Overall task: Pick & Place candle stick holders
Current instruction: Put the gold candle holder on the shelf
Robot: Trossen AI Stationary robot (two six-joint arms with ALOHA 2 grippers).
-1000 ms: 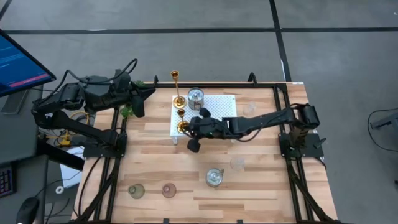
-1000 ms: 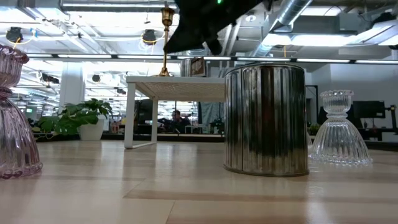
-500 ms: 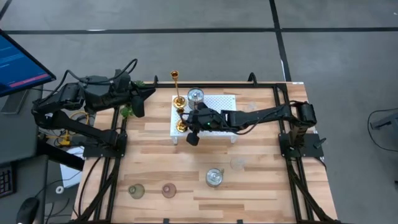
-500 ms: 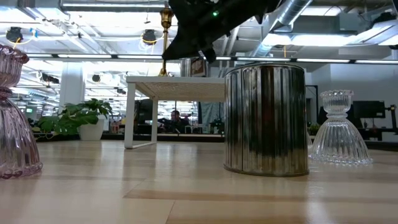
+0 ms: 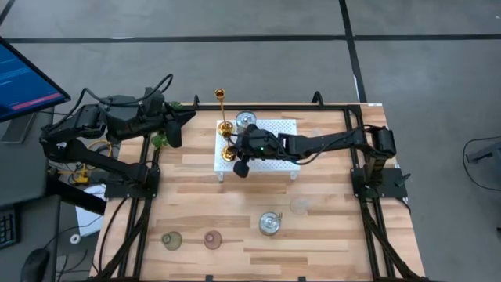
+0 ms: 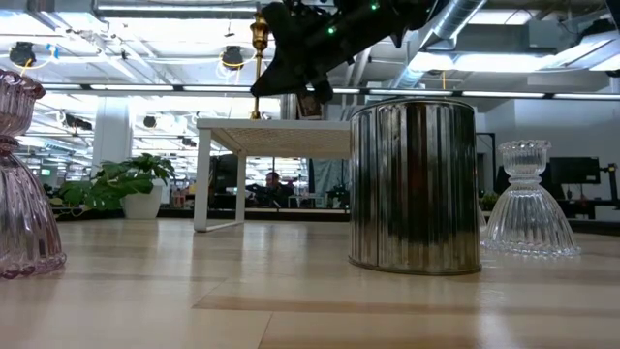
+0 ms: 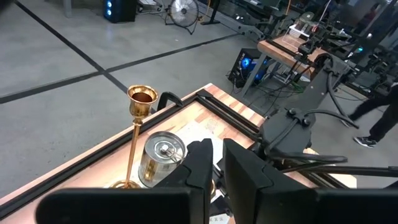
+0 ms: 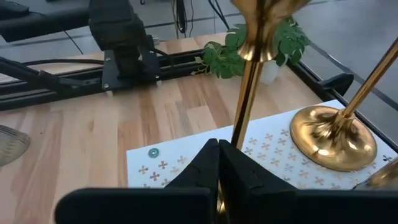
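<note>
My right gripper (image 5: pixel 233 150) reaches over the left end of the white perforated stand (image 5: pixel 274 129), shut on a gold candle stick holder (image 8: pixel 249 87). Its cup is cut off at the edge of the right wrist view. The tall slender gold holder (image 5: pixel 222 110) stands on its round base (image 8: pixel 329 140) close by on the stand, beside a silvery cup (image 5: pixel 246 119). On the table's near part stand a second silvery cup (image 5: pixel 269 223), a clear glass holder (image 5: pixel 299 206), a pinkish one (image 5: pixel 212 239) and a greenish one (image 5: pixel 171 239). My left gripper (image 7: pixel 216 165) waits, slightly open, at the far left. My right gripper pinches the gold holder's thin stem (image 8: pixel 239 134), low down, between its two shut fingers. The fingers come from the table's right, slanting downward, across the stem. The stem rises tilted out of the fingers. The fingers hide its foot, so I cannot tell whether it touches the stand.
A green leafy plant (image 5: pixel 160 139) sits at the table's left edge, next to the stand. Black rails (image 5: pixel 149 188) frame the table on both sides. In the low view the near silvery cup (image 6: pixel 415 184) and the glass holders (image 6: pixel 528 199) stand in front of the stand.
My right gripper has moved toward the table's far edge, further in over the stand, staying shut on the gold holder. The other holders have stayed where they were.
</note>
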